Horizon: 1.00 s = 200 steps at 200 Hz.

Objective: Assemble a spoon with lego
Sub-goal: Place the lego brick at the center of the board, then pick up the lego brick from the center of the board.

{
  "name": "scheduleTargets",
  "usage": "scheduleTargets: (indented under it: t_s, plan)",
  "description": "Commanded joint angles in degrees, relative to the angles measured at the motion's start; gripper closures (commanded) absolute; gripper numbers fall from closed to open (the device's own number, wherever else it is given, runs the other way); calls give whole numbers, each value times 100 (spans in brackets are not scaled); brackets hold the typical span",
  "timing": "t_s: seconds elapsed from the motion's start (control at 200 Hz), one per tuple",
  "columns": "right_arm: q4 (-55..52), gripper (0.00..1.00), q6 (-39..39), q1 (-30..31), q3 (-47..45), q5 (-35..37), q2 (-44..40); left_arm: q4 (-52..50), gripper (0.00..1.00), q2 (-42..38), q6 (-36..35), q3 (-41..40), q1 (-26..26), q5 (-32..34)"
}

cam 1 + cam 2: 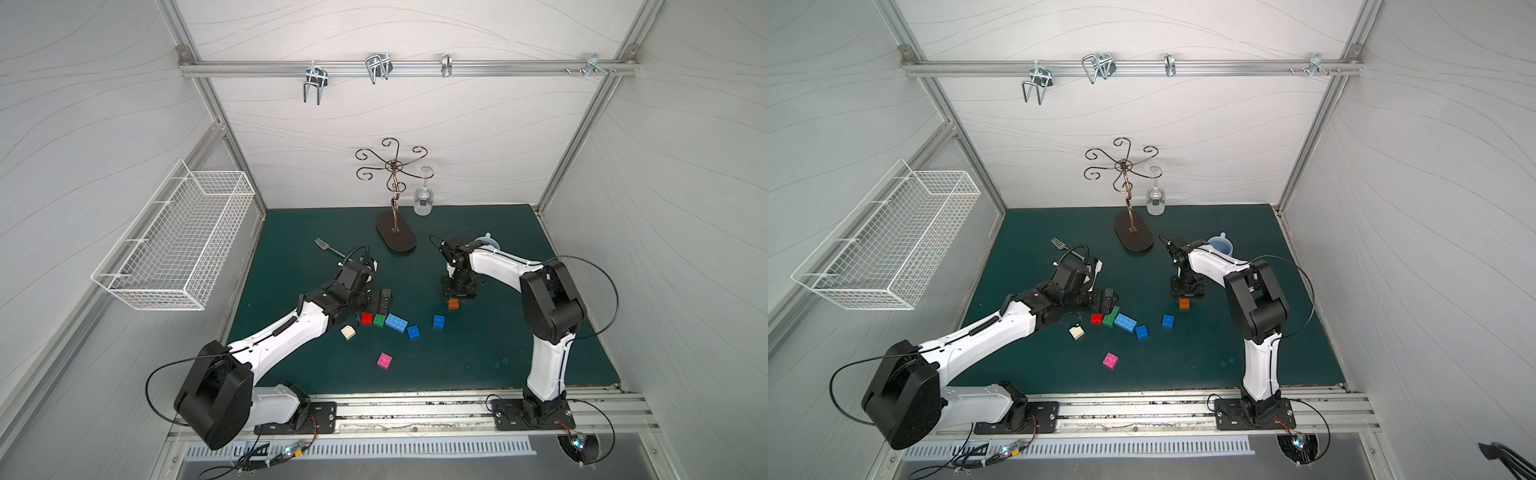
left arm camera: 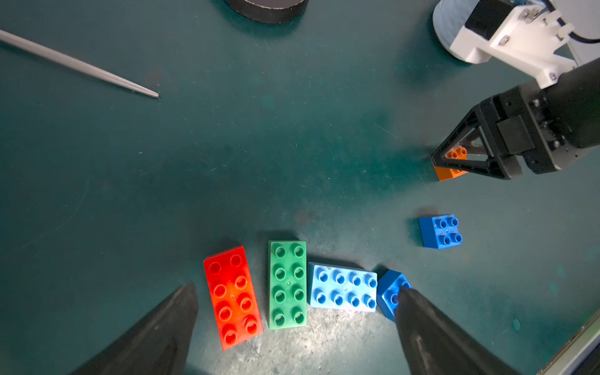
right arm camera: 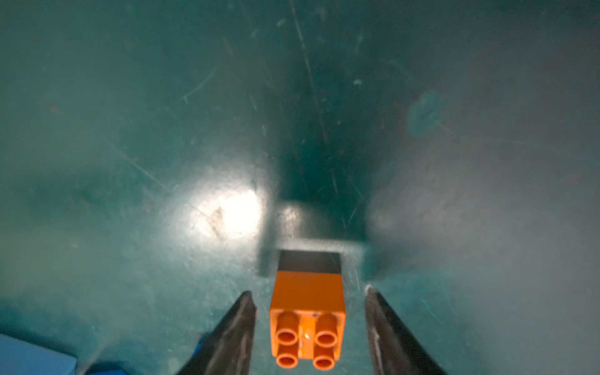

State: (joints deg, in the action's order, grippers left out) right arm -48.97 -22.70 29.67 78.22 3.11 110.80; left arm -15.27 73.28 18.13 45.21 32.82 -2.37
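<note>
- Right jaws: partly open and gripping nothing. They straddle the orange brick (image 3: 306, 302) with a gap on each side.
- The orange brick stands studs-up on the tabletop (image 1: 478, 345).
- Left jaws: wide open and empty, above the red brick (image 2: 232, 297), green brick (image 2: 287, 285) and light blue brick (image 2: 342, 287), which lie side by side.
- A blue square brick (image 2: 388, 287) lies just beside the light blue brick's end.
- A second blue square brick (image 2: 440, 231) lies between that row and the orange brick.
- The white brick (image 1: 348, 332) and pink brick (image 1: 384, 360) lie nearer the arm bases.
- All bricks lie single, none joined.

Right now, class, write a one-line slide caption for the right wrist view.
Right claw open around the orange brick, studs up on the green mat, gaps showing on both sides.
</note>
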Motion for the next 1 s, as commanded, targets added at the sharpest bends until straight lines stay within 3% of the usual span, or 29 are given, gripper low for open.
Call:
scheduleTargets:
  t_s: [0.0, 0.33, 0.81, 0.995]
  plan:
    - [-370, 36, -128, 126, -9, 172, -516, 38, 0, -319, 89, 13, 87, 45]
    - [-186, 36, -1159, 1146, -545, -53, -971, -147, 0, -931, 237, -486, 220, 75]
    - [94, 45, -1391, 1335, -635, -388, -353, -144, 0, -947, 247, -654, 224, 134]
    - [62, 57, -1345, 1328, -563, -408, -228, -151, 0, -886, 228, -628, 225, 140]
